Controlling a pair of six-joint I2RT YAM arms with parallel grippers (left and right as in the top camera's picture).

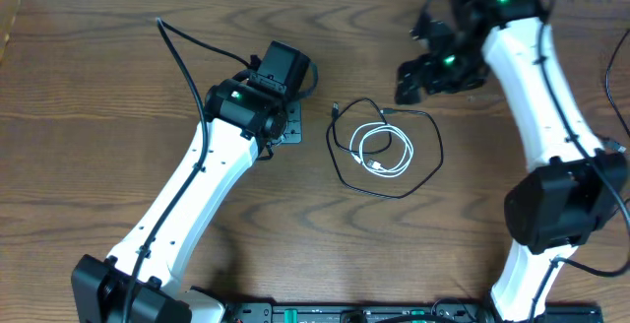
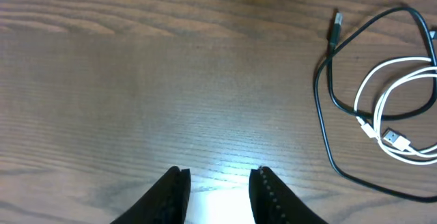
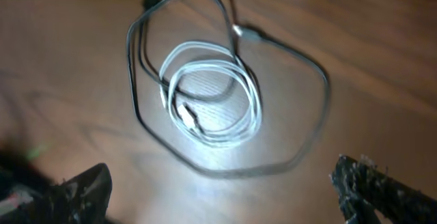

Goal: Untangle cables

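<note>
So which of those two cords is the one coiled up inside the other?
The white cable: short, wound in a small tight coil. The longer black cable spreads in one wide loop around it.

Most of the table (image 1: 89,87) is taken in from straight above by the overhead camera, with the cables (image 1: 382,152) near mid-frame. From left of the cables, the table is viewed close and low by the left wrist camera, and the cables are caught at its right edge. The cables are centred, nearer and blurred, in the right wrist view. They are shared by all three views.
</note>
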